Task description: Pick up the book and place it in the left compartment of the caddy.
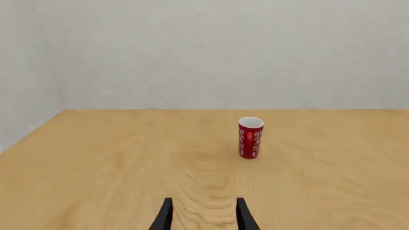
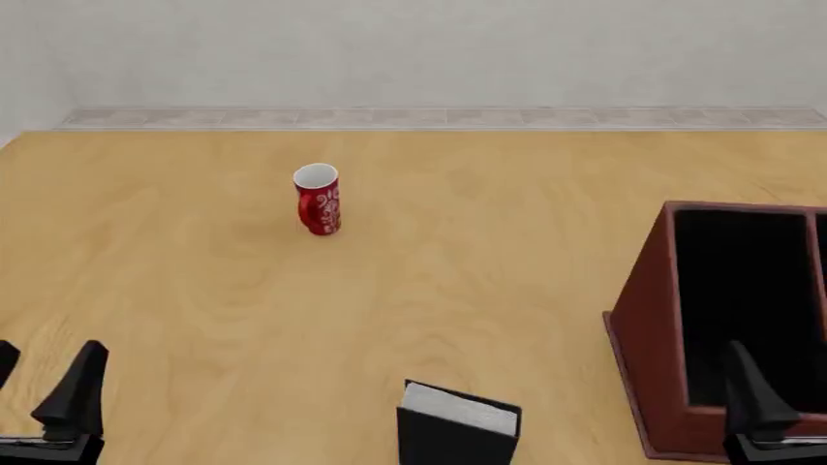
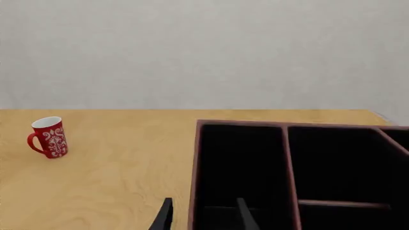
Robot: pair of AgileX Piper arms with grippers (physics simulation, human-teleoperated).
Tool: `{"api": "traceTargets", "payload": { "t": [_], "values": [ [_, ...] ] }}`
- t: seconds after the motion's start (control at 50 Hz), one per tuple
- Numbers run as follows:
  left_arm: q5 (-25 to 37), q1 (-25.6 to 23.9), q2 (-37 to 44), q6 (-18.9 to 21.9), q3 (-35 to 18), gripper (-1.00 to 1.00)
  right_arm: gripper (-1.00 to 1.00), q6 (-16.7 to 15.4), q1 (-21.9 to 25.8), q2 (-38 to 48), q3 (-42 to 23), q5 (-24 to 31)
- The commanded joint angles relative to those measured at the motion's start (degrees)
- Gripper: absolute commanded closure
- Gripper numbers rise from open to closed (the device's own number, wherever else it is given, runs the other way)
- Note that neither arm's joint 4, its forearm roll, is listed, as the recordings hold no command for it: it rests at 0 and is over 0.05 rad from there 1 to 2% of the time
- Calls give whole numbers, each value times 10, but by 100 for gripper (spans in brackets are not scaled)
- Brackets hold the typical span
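A thick black hardcover book (image 2: 455, 428) with white-grey page edges stands upright on the light wooden desk (image 2: 427, 291), at the near edge of the front view, between the two arms and touched by neither. To its right sits the large dark reddish-brown wooden caddy (image 2: 646, 320) with sloped sides and a black interior; its left compartment (image 2: 743, 291), a tall narrow section behind the outer wall, holds nothing that can be seen. A red mug (image 2: 318, 199) with a white pattern stands upright farther back on the left, well apart from the book. The left tool (image 1: 203, 216) hovers low over bare desk, its two dark fingers apart and holding nothing. The right tool (image 3: 203, 215) hangs at the caddy's near left corner, fingers likewise apart and empty
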Motion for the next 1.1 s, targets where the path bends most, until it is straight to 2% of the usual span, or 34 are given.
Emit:
{"api": "traceTargets", "payload": {
  "t": [0.02,0.2,0.34,0.46,0.5,0.6,0.7,0.86,1.1],
  "values": [
    [-1,0,3,0,-2,-100,-100,-2,6,0,-1,3],
    [-1,0,4,0,-2,-100,-100,2,16,-1,0,3],
    [-1,0,4,0,-2,-100,-100,6,47,-1,0,1],
    [-1,0,4,0,-2,-100,-100,11,87,-1,0,-5],
    [-1,0,4,0,-2,-100,-100,15,115,-1,0,-6],
    [-1,0,4,0,-2,-100,-100,16,135,-1,0,-6],
    [-1,0,4,0,-2,-100,-100,19,176,-1,0,0],
    [-1,0,4,0,-2,-100,-100,30,222,-1,0,10],
    [-1,0,4,0,-2,-100,-100,38,262,0,0,7]
  ]
}}
